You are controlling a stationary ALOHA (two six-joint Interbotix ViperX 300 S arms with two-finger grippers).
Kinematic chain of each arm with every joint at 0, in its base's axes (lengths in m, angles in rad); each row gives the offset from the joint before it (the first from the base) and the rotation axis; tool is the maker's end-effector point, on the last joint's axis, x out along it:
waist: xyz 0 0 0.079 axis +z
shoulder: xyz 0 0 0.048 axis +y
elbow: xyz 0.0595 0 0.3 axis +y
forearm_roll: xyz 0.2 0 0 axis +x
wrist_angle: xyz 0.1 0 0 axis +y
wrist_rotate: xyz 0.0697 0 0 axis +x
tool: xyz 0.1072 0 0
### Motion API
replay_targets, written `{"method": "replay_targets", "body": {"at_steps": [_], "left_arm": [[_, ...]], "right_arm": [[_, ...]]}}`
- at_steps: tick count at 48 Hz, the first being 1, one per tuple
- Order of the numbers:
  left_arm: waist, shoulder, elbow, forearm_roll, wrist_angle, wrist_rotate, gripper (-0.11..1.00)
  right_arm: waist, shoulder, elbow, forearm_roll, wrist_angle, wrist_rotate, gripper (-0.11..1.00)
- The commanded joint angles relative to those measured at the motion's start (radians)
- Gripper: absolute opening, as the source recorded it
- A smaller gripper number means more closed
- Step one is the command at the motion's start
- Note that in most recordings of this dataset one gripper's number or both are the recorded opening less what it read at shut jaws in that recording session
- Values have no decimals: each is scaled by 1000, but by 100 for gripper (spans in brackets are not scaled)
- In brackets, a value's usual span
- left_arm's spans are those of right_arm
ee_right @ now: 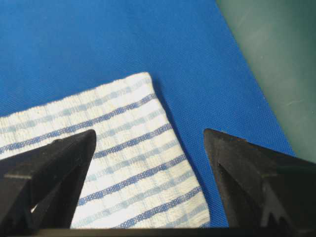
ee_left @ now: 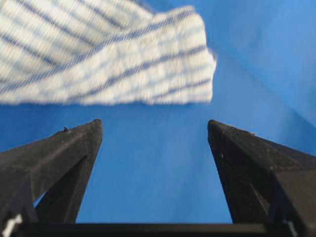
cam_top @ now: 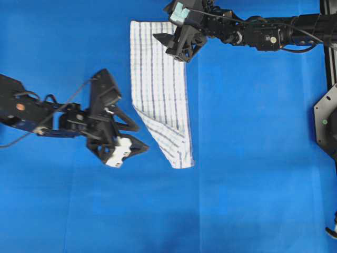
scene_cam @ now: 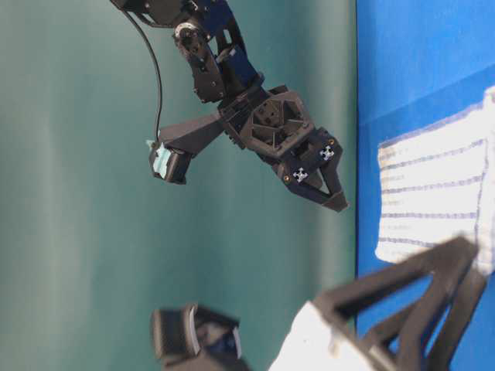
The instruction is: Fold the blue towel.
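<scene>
Across the middle of the blue surface point(cam_top: 253, 174) lies the blue-striped white towel point(cam_top: 159, 89), already folded into a narrow strip whose long axis runs from the far edge toward the near side, its near end skewed to the right. Left tool point(cam_top: 128, 138) sits just beside that near end, jaws spread wide and empty; right tool point(cam_top: 179, 45) hangs over the far right corner, jaws likewise wide, gripping nothing. Any next fold, I judge, runs end to end along the strip.
</scene>
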Motion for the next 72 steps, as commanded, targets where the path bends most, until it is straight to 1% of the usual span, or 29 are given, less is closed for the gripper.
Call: {"method": "replay_targets", "body": {"at_steps": [1, 10, 17, 22, 25, 29, 34, 35, 36, 40, 47, 52, 61, 68, 72], "left_arm": [[-2, -72, 26, -2, 6, 0, 81], [5, -124, 67, 2, -2, 11, 81], [12, -127, 67, 6, -12, 18, 81], [21, -130, 64, 6, -12, 40, 81], [28, -140, 64, 6, -11, 64, 81], [34, -170, 69, 6, -8, 114, 81], [48, -222, 81, 6, -6, 198, 81], [49, -227, 83, 6, -8, 206, 81], [55, -241, 87, 6, -6, 230, 81], [71, -273, 98, 6, -8, 281, 81], [120, -288, 114, 6, -12, 333, 81], [146, -285, 115, 6, -12, 353, 81], [175, -279, 115, 6, -12, 371, 81], [183, -268, 115, 6, -12, 374, 81], [184, -262, 115, 6, -12, 374, 81]], "right_arm": [[-3, -26, -15, 0, -3, 2, 85], [-3, -46, 5, 0, -3, 2, 85], [-3, -72, 38, 0, -8, 3, 85], [-3, -95, 61, 0, -8, 5, 85], [-3, -117, 80, 0, -3, 6, 85], [-2, -163, 114, 2, -3, 8, 85], [2, -227, 161, 0, -6, 11, 85], [5, -241, 173, 2, -8, 12, 85], [6, -256, 184, 2, -8, 12, 85], [11, -307, 229, 2, -11, 15, 85], [29, -368, 301, 12, -8, 23, 85], [63, -385, 336, 15, 9, 25, 85], [184, -368, 376, 20, 52, 29, 85], [253, -293, 377, 86, 35, 29, 85], [293, -244, 365, 103, 20, 29, 85]]}}
